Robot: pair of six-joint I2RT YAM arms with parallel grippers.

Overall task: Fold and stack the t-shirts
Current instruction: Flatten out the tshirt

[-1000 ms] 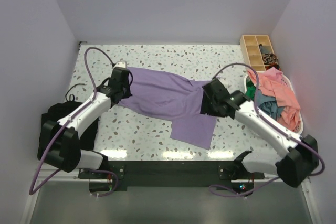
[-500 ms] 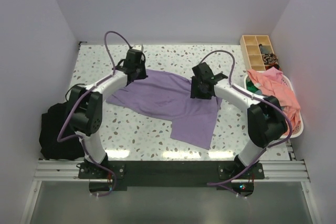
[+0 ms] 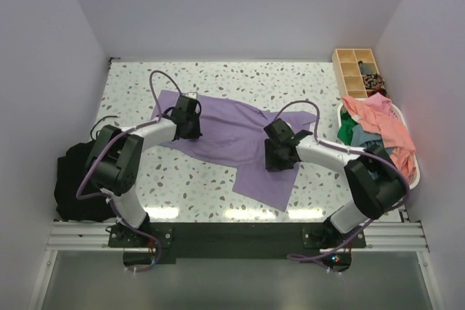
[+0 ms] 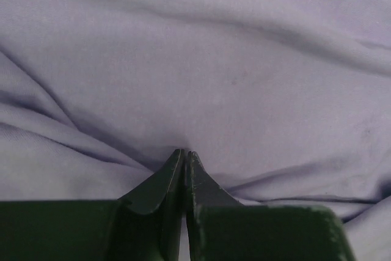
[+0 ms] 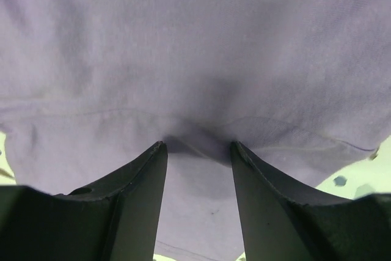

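the table (image 3: pixel 218 78) carries one purple shirt (image 3: pixel 225 132), spread loosely across its middle with a flap trailing toward the near edge. the other shirts, pink (image 3: pixel 381 125) and teal (image 3: pixel 367 150), are heaped in the basket (image 3: pixel 411 178) at the right. over the last half second both arms have come down onto the shirt, and the shirt lies about where it was. this reads as laying the shirt straight, so folding has probably not begun.

the top view places the left gripper (image 3: pixel 192 127) on the shirt's left part and the right gripper (image 3: pixel 280 159) near its right hem, but hides the fingers. the left wrist view shows its fingers pressed together, with creases running into the tips (image 4: pixel 184 154), pinching the cloth. the right wrist view shows its jaws standing apart astride a small pucker of cloth (image 5: pixel 197 151), not yet clamped.
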